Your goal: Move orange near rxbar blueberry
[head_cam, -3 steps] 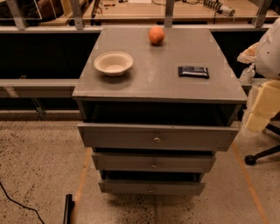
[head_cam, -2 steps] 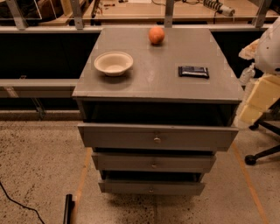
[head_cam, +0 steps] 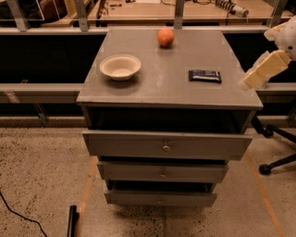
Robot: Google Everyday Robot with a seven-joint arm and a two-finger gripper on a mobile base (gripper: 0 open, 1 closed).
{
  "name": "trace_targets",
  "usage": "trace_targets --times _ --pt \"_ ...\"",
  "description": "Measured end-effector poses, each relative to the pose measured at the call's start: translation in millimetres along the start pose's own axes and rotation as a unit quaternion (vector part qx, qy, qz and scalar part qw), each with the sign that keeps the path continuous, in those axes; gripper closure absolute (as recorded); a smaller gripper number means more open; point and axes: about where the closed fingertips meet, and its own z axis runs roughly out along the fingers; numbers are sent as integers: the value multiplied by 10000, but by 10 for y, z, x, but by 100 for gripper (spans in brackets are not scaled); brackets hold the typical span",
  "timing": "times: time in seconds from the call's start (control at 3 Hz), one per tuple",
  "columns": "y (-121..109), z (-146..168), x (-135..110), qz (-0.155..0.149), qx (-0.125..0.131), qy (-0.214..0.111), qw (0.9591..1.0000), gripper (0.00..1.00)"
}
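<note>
Cream-coloured gripper (head_cam: 259,71), fully open, is held off the grey surface's (head_cam: 152,88) right edge; the round red-tinged orange (head_cam: 165,37) at the far edge must be approached next.

We seem to be in a lab or workshop: a grey drawer cabinet (head_cam: 166,146) on speckled floor (head_cam: 37,176) with tape lines (head_cam: 87,196), a cluttered workbench (head_cam: 138,11) behind, a loose cable (head_cam: 18,215). The gripper (head_cam: 261,69) hangs by the cabinet's right edge.

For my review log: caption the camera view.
Pincer at right edge of cabinet; orange at back, rxbar blueberry right, white bowl left.
</note>
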Motion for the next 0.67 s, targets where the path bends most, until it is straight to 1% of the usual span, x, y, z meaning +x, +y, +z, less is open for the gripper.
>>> trace_targets --times 0.33,0.67 --pt "-180 -3 -96 31 92 -222 9997 0" --pt "-180 -3 -96 31 92 -222 9997 0"
